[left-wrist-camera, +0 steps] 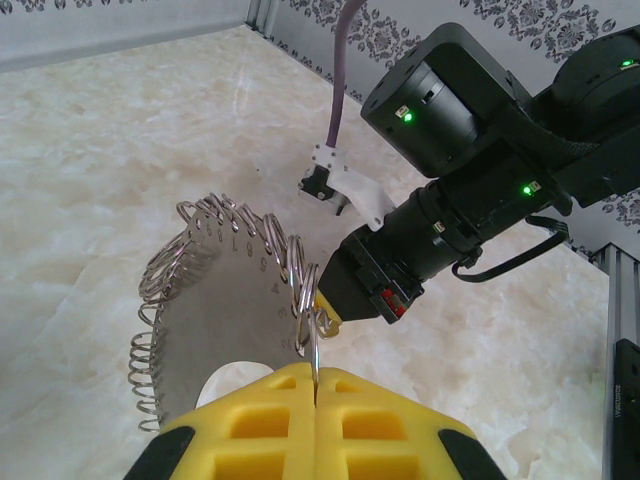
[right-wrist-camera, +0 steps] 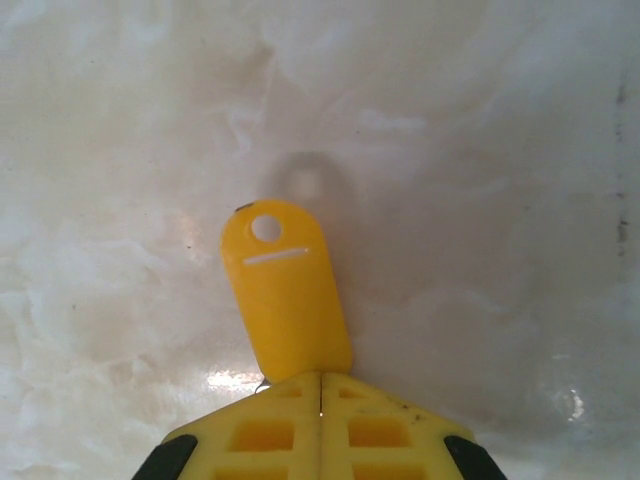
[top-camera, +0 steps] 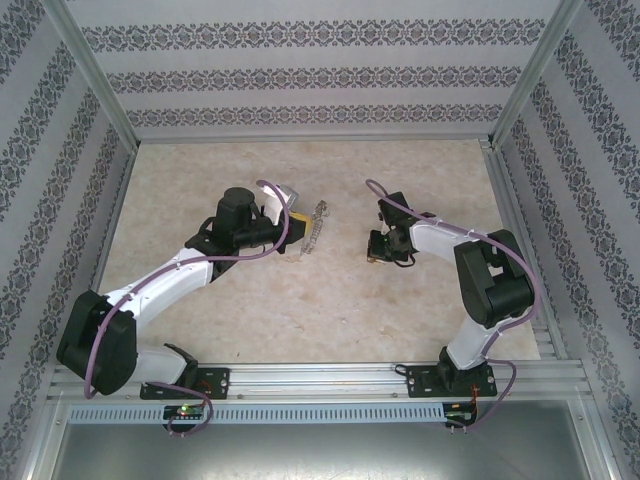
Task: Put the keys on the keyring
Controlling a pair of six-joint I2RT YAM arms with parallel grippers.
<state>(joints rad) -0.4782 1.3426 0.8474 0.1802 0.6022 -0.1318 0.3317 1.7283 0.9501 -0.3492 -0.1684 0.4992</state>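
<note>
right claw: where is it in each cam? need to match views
Top external: the right claw is right of centre, at the end of the right arm, pointing toward the keyring.
Left wrist: its yellow tip is mid-frame, just right of the keyring.
Right wrist: bottom centre, shut on the yellow key.
Shared landmark: the pale marbled table under everything.
</note>
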